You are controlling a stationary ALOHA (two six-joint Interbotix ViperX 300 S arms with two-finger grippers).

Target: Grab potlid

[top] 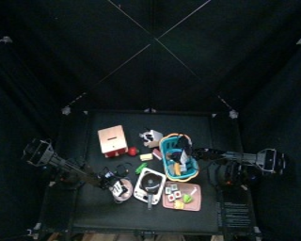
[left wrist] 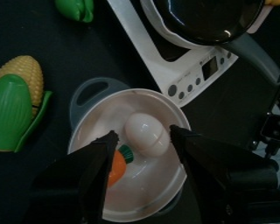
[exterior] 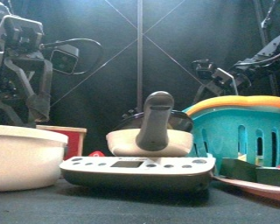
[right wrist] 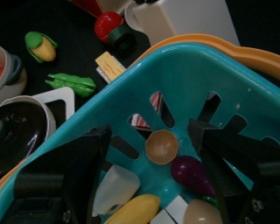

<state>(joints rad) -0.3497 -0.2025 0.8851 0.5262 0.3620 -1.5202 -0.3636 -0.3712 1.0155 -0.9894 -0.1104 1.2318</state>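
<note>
In the top view the potlid (top: 150,135) is a small dark disc on the pan, on the white cooker at the table's front middle. The other views show it too. My left gripper (left wrist: 143,138) hangs open over a white bowl (left wrist: 149,197) that holds an egg and an orange piece, at the table's front left and close beside the potlid. My right gripper (right wrist: 152,131) is open above the inside of the teal basket (right wrist: 178,83), its jaws spread over the toy food lying there.
A white toy cooker carrying a pale pan with a dark lid stands beside the bowl. A corn cob (left wrist: 17,96) and a green vegetable (left wrist: 74,7) lie near it. A small red piece (right wrist: 108,24) lies between basket and box. Small items crowd the table's front right (top: 181,196).
</note>
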